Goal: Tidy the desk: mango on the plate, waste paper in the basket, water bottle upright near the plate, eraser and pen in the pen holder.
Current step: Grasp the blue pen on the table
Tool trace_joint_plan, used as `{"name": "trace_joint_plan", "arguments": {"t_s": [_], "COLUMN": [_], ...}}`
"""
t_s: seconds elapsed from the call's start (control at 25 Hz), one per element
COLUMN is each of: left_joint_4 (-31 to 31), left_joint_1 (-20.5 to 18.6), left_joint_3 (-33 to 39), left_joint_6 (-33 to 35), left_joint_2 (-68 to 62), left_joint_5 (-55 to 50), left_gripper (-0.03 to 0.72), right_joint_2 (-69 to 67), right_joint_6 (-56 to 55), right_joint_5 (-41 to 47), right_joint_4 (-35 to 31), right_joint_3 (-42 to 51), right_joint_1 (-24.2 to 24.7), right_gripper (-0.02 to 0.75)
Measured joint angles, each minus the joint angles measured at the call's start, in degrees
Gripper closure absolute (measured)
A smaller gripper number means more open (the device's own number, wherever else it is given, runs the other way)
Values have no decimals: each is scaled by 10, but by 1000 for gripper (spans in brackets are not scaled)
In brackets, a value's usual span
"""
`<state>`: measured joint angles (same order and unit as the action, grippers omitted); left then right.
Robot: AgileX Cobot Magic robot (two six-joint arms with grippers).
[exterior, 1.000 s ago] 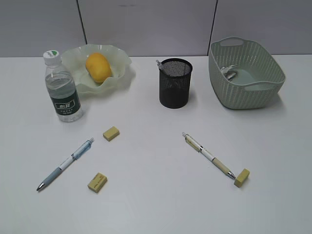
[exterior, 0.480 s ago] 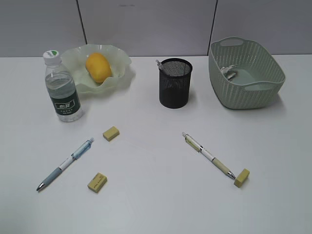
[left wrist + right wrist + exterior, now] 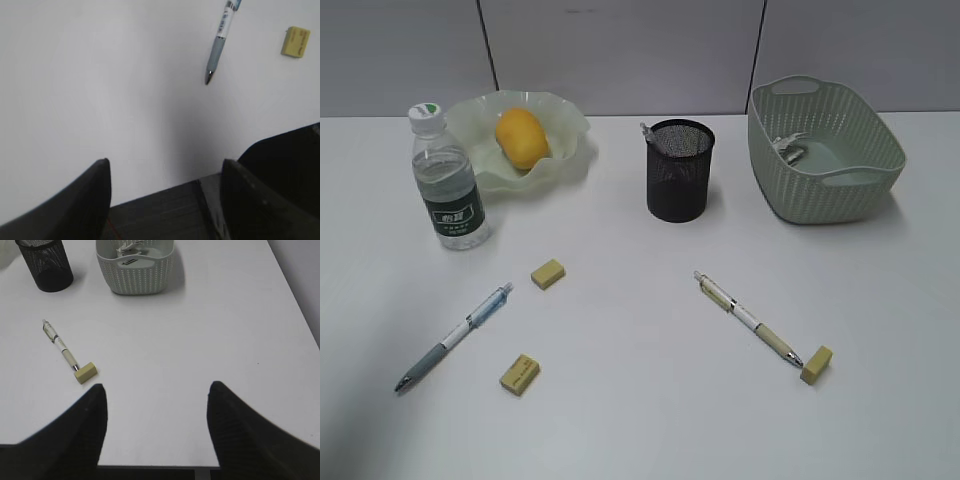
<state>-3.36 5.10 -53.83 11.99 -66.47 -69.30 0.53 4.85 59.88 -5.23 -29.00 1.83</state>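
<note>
Yellow erasers [image 3: 548, 273] and pens [image 3: 747, 319] lie on the desk [image 3: 640, 400] in front of the pen holder [image 3: 680, 170]; both grippers, left [image 3: 165, 200] and right [image 3: 156, 430], are released, so approach squarely.

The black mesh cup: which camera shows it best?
The exterior view: the pen holder shows whole, upright at the middle of the desk, with something poking out at its rim. The right wrist view catches it at the top left corner, cut off. The left wrist view misses it.
</note>
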Motion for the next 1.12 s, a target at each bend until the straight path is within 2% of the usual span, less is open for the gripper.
{"name": "trace_joint_plan", "arguments": {"t_s": [0.28,0.52,0.76,1.12], "left_joint_4": [24,24,25,30], "left_joint_1": [132,196,218,220], "left_joint_3": [-25,-50,-108,-137], "left_joint_6": [17,18,19,19], "left_joint_2": [-168,-294,-390,-464], "left_joint_5": [99,191,218,260], "left_gripper": [178,209,253,338], "right_joint_2": [0,0,0,0], "right_joint_6": [0,0,0,0], "right_joint_5": [0,-1,-1,-1], "right_joint_4": [0,0,0,0], "right_joint_3": [0,0,0,0], "right_joint_1": [0,0,0,0], "right_gripper": [241,240,240,240]}}
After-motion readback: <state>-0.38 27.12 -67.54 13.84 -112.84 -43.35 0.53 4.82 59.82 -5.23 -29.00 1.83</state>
